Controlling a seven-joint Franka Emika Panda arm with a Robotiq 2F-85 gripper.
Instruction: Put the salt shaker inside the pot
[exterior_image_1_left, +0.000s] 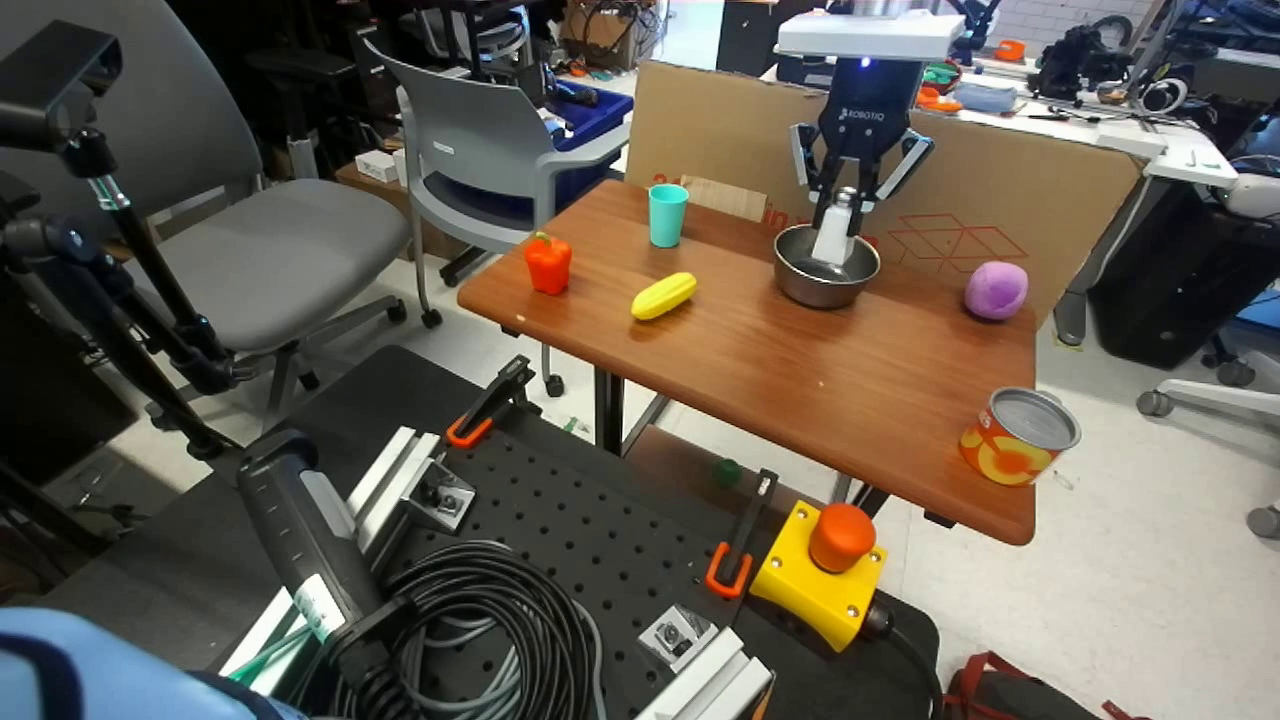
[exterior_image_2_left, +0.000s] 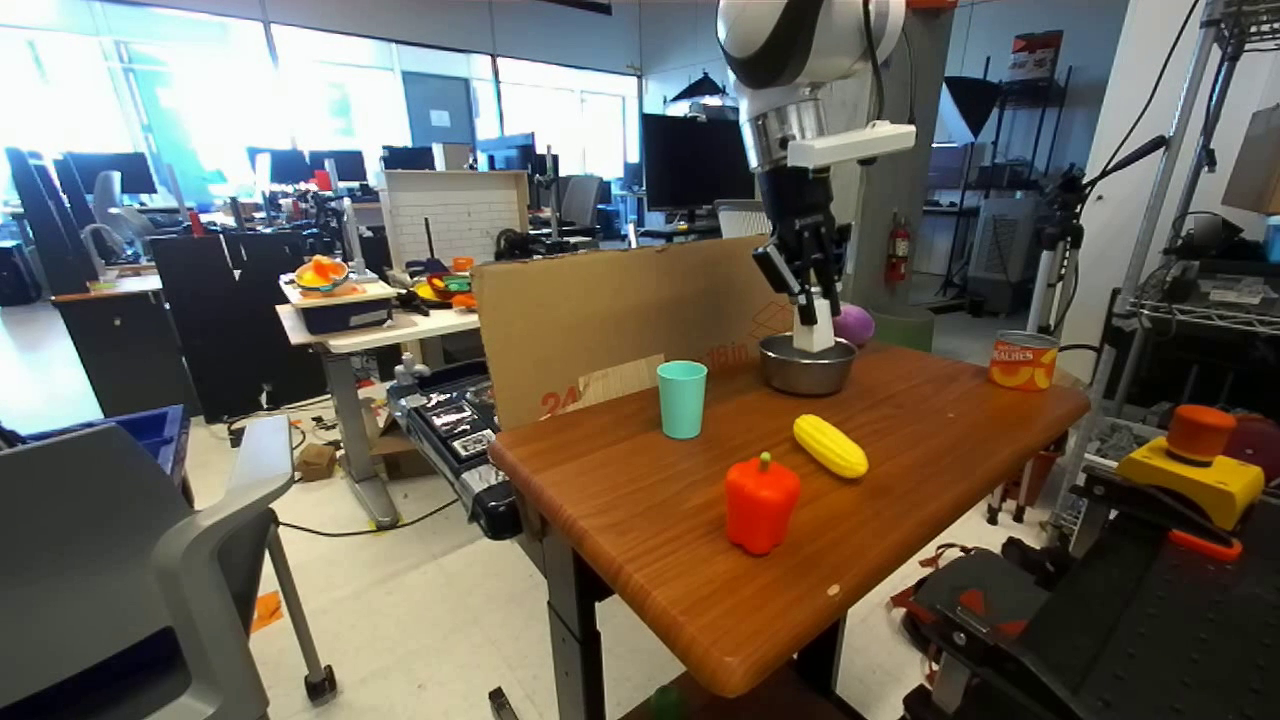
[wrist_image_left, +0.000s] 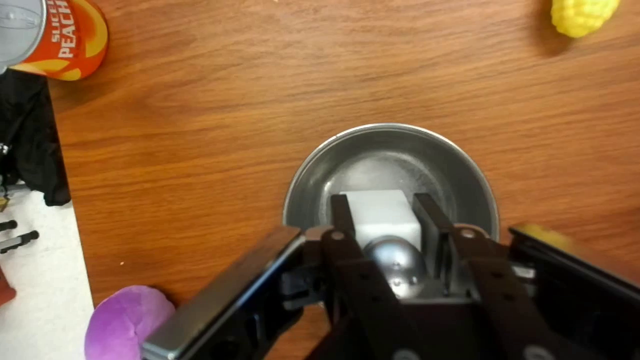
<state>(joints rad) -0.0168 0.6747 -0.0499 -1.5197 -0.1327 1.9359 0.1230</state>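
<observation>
One salt shaker (exterior_image_1_left: 833, 243), white with a metal cap, is nearly upright in the grasp of the gripper (wrist_image_left: 383, 210), whose jaws we see set narrow against its sides. Its lower end is down inside the rim of the pot (exterior_image_1_left: 820, 292); whether it touches the bottom we cannot tell. Looking across the table (exterior_image_1_left: 760, 350) in an exterior view, we find the corn (exterior_image_1_left: 664, 296) left of the pot, the cup (exterior_image_1_left: 668, 215) upright beyond it on the far side, and the pepper (exterior_image_1_left: 548, 265) farther left. Right of the pot sits a round purple toy (exterior_image_1_left: 997, 291), and by the near right corner a peach can (exterior_image_1_left: 1005, 445). Cardboard (exterior_image_1_left: 700, 120) stands behind the far edge.
</observation>
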